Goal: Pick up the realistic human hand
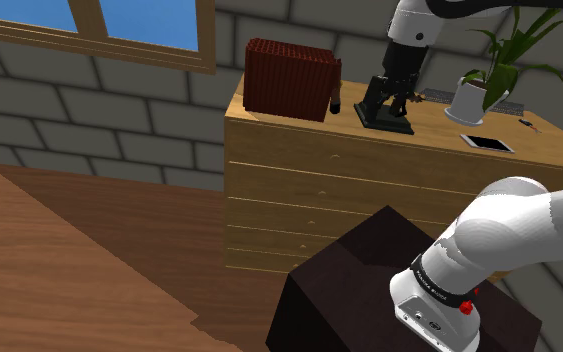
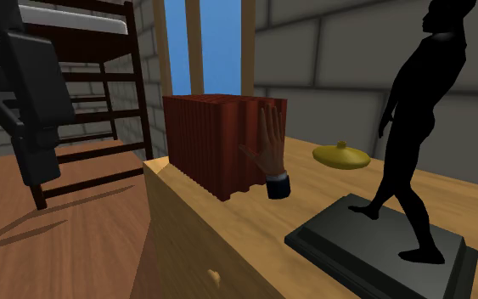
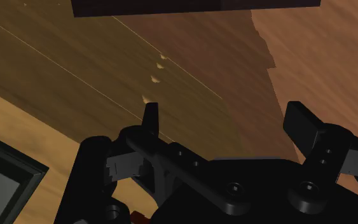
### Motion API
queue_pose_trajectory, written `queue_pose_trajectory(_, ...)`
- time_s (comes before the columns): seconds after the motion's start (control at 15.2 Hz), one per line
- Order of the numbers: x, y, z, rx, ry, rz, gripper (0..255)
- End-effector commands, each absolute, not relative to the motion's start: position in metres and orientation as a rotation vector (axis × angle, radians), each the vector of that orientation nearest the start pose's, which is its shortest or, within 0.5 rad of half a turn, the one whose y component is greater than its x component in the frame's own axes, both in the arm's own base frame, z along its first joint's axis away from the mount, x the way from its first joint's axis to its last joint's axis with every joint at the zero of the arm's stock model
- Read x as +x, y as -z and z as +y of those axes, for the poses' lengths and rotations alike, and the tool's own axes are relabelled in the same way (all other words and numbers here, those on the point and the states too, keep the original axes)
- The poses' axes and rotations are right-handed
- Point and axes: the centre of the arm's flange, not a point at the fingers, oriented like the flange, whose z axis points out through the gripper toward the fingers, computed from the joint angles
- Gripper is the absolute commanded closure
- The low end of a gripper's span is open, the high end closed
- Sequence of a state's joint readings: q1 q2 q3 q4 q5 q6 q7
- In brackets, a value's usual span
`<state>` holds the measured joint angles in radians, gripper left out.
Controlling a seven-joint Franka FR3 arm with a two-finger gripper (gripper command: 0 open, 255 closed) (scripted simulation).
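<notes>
- The human hand [image 2: 271, 146] stands on the dresser [image 1: 419, 140], fingers up and dark cuff down. Its palm lies flat against the side of the ribbed red-brown box [image 2: 216, 144].
- Its long axis is upright, or nearly so.
- In the shoulder view the hand [image 1: 334, 98] sits between the box and the black statue [image 1: 381, 100], just beside the box.
- The arm [image 1: 414, 30] comes down from above close to the statue, so the hand lies toward the shoulder view's left of it, on the statue's box side.
- The gripper [image 3: 225, 114] has its fingers [image 3: 301, 124] well apart with nothing between them. Beneath it are the dresser's front edge, its drawer knobs [image 3: 153, 79] and the floor.
- The coming move likely calls for a shift toward the box, clearing the statue, with the fingers closing across the palm's thin faces or the cuff.
</notes>
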<state>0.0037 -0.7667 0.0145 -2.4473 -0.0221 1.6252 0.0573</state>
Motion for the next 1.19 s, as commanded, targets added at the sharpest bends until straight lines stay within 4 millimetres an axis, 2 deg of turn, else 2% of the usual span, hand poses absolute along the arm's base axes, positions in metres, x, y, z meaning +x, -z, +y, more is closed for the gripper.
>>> queue_pose_trajectory(0.0, 0.313, -0.546, 0.004, -3.174, -0.086, 0.066, 0)
queue_pose_trajectory(0.53, 0.361, -0.537, -0.104, -3.047, -0.040, -0.287, 0)
queue_pose_trajectory(1.12, 0.444, -0.514, -0.207, -2.859, 0.009, -0.651, 0)
